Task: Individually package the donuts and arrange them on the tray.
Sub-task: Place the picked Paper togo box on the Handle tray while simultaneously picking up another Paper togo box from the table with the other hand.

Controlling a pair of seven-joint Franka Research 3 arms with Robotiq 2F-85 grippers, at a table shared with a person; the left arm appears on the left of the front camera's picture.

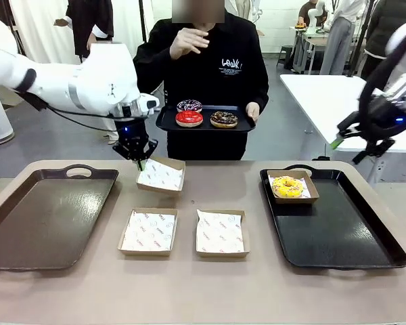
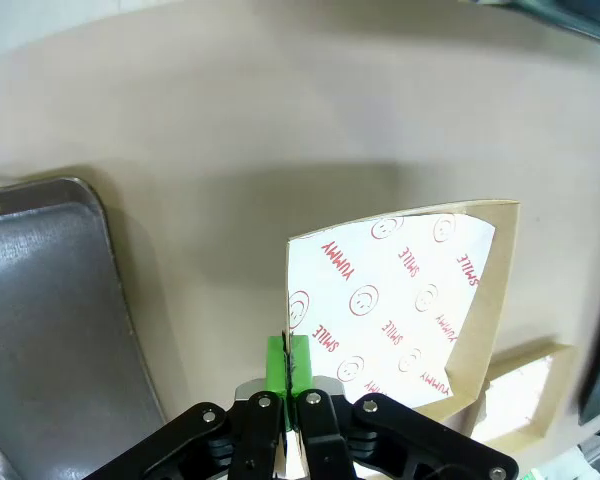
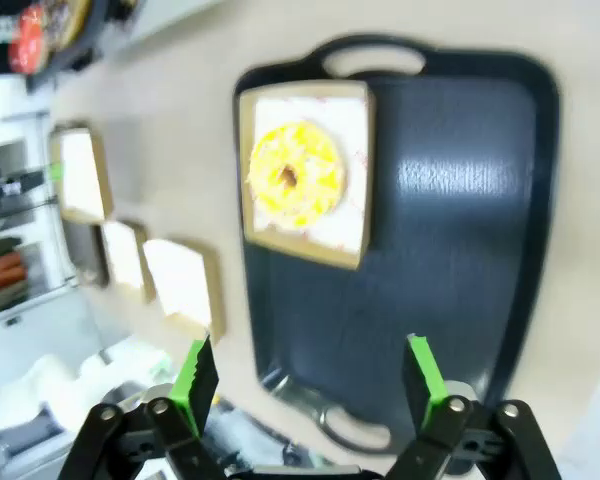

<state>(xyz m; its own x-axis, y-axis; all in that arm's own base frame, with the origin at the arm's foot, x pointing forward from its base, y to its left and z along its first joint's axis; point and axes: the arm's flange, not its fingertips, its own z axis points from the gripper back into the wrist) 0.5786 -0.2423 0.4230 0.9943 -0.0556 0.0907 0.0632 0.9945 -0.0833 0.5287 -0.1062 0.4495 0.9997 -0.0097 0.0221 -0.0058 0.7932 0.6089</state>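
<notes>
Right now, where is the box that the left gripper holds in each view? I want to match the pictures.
Front view: box, tilted, left of centre, behind two other boxes.
Left wrist view: box, centre right, its edge between the green pads.
Right wrist view: box, near the left edge, topmost of three.
Shared landmark: the left gripper, shut on the box's edge; in the right wrist view, it is a green speck at the box's left.

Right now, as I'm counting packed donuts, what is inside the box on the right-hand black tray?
One yellow donut lies in the box on white printed paper. The paper covers the box floor, so that cannot be seen.
</notes>
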